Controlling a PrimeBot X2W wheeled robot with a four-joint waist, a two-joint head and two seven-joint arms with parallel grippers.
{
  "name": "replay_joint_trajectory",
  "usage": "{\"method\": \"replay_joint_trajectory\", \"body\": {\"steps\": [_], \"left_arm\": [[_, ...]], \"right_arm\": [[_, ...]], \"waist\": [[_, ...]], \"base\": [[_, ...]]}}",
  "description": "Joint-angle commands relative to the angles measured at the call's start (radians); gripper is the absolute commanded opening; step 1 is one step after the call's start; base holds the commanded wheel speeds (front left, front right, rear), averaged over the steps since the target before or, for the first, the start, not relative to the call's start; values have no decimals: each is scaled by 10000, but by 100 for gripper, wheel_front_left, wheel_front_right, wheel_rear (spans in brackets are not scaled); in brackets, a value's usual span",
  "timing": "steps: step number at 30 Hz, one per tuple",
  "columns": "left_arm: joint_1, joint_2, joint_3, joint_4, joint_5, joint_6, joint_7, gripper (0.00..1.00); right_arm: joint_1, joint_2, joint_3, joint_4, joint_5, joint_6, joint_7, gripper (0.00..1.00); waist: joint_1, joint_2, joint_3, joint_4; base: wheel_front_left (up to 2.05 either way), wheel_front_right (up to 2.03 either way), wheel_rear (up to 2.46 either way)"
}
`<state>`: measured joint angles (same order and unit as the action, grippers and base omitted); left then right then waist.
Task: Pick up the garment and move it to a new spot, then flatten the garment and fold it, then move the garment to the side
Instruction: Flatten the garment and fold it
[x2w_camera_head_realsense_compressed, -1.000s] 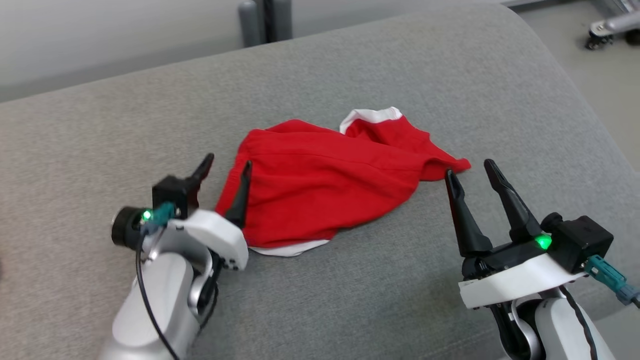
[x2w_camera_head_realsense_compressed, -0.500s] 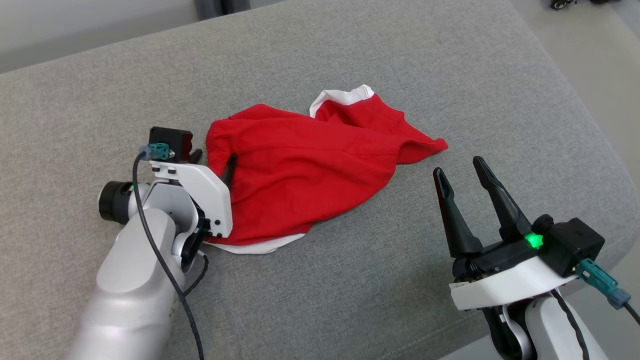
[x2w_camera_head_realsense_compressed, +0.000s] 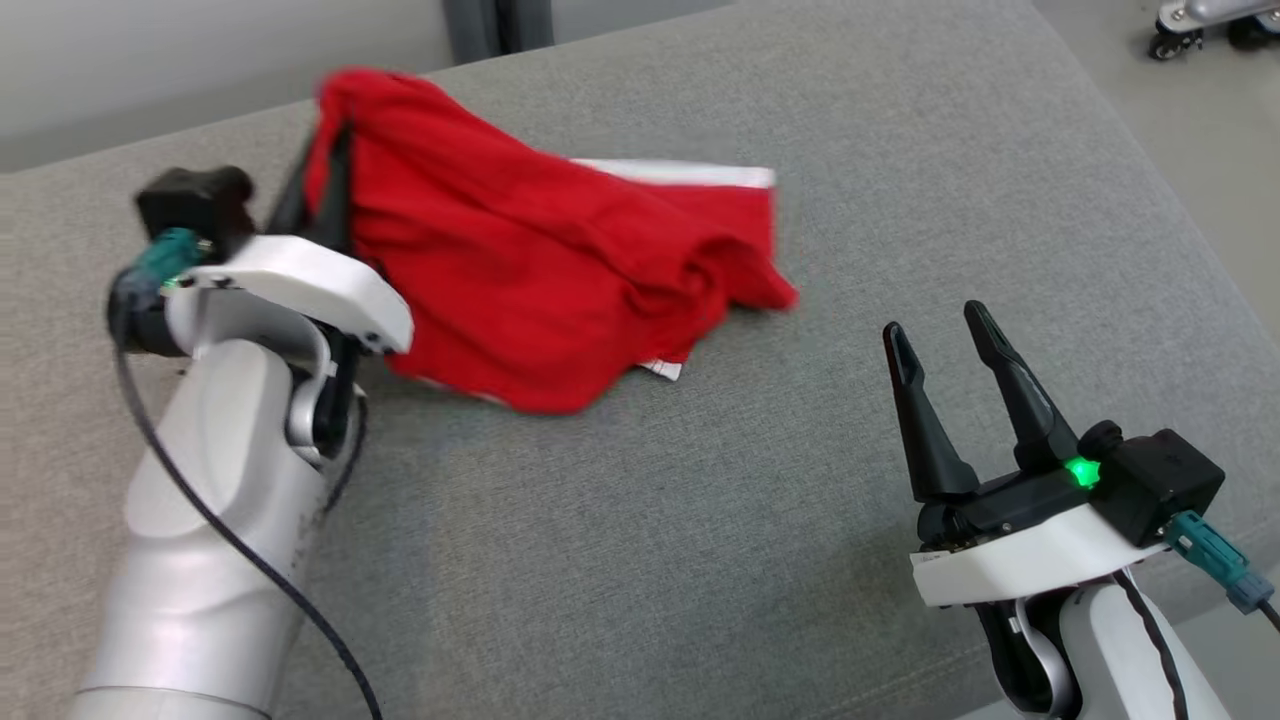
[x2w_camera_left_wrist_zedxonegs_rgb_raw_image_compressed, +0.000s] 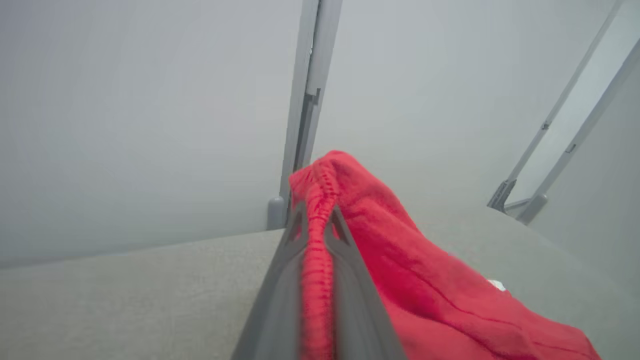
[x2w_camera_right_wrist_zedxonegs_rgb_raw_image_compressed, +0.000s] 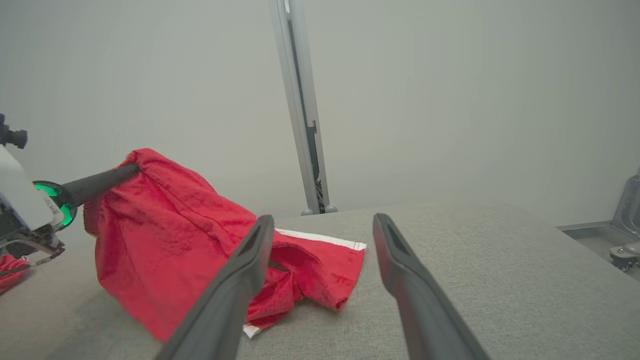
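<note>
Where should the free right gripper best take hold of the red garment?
The white-banded edge of the garment, approached from the robot's right. The left gripper pinches the opposite end raised, while this edge lies flat and free, nearest the open right gripper.

The garment (x2w_camera_head_realsense_compressed: 520, 270) is bright red with a white band (x2w_camera_head_realsense_compressed: 670, 172) along one edge, against a plain, flecked grey cushion (x2w_camera_head_realsense_compressed: 700, 520). At lower right, the right hand (x2w_camera_head_realsense_compressed: 934, 320) has black fingers (x2w_camera_head_realsense_compressed: 920, 430), a white shell (x2w_camera_head_realsense_compressed: 1010, 570) and a glowing green light (x2w_camera_head_realsense_compressed: 1078, 470).
</note>
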<state>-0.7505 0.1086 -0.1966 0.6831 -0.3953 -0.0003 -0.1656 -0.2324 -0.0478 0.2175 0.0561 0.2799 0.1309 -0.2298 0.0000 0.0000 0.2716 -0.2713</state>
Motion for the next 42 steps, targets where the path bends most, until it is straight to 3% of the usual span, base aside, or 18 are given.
{"method": "replay_joint_trajectory", "body": {"steps": [1, 4, 7, 8, 9, 10, 11, 20, 30, 37, 42], "left_arm": [[-157, 90, 151, -103, 35, 168, -265, 0], [-15, 258, 496, -171, 98, 716, -643, 0], [393, 365, 268, 529, 264, 999, 62, 0], [398, 422, 203, 709, 361, 1085, 250, 19], [421, 483, 138, 845, 430, 1129, 333, 47], [470, 496, 147, 941, 421, 1196, 276, 89], [553, 490, 144, 1062, 429, 1256, 224, 100], [992, 245, 172, 540, 368, 1070, -859, 100], [3251, 70, 276, -2932, 1073, 696, -990, 100], [5076, -252, 16, -4263, 1288, 399, -995, 100], [5531, -437, -317, -4459, 1283, 286, -996, 100]], "right_arm": [[-41, -49, -49, 26, -81, -3, -87, 100], [-5, -49, -88, 53, -108, -3, -107, 100], [-3, -49, -26, 90, -63, -3, -102, 100], [-19, -47, 31, 103, -61, -3, -97, 100], [-36, -52, 57, 125, -68, -3, -95, 100], [-54, -56, 70, 142, -73, -3, -92, 100], [-67, -53, 91, 164, -80, -3, -85, 100], [-21, -53, -108, 301, -70, -3, -26, 100], [325, -50, -916, 967, -208, -3, 8, 100], [175, -55, -1680, 2069, 85, -3, -62, 100], [-376, -47, -2389, 3624, 991, -2, 126, 100]], "waist": [[0, 0, -118, 131], [0, 0, -249, 322], [0, 0, -333, 484], [0, 0, -340, 522], [0, 0, -345, 561], [0, 0, -349, 604], [0, 0, -355, 650], [0, 0, -645, 1251], [0, 0, -1172, 2563], [0, 0, -1218, 3707], [0, 0, -1088, 4475]], "base": [[0, 0, 0], [0, 0, 0], [0, 0, 0], [0, 0, 0], [0, 0, 0], [0, 0, 0], [0, 0, 0], [0, 0, 0], [0, 0, 0], [0, 0, 0], [0, 0, 0]]}}
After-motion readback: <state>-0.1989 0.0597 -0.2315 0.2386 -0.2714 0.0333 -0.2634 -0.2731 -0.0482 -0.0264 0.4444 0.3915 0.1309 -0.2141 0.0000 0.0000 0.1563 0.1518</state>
